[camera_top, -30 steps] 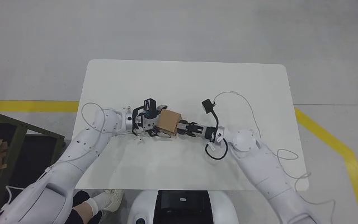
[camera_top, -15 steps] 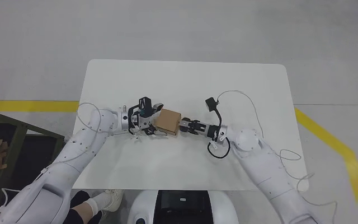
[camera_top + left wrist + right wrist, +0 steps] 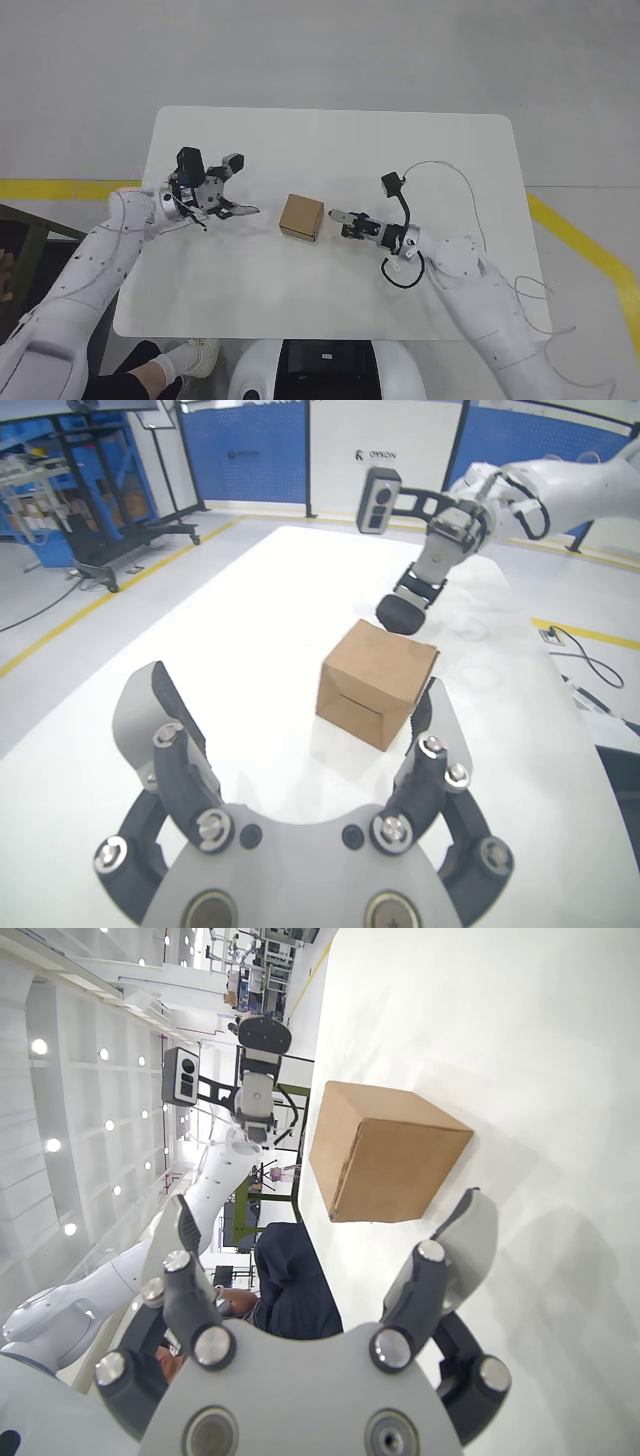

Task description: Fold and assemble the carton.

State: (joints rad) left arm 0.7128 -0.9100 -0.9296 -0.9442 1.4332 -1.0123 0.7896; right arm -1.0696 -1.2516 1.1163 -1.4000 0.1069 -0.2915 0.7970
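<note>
Your carton [image 3: 302, 217] is a closed brown cardboard cube, matte and smooth, with crisp edges and a tucked flap seam on one face. It sits near the middle of the smooth white surface [image 3: 420, 150]. You'll see the right jaws just beside it, parted and empty. The left jaws, spread wide and empty, hang well apart on its other side.

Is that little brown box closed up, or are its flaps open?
Closed: the carton stands on the table as a full cube, top flat, no flap sticking out. Its underside is hidden.
</note>
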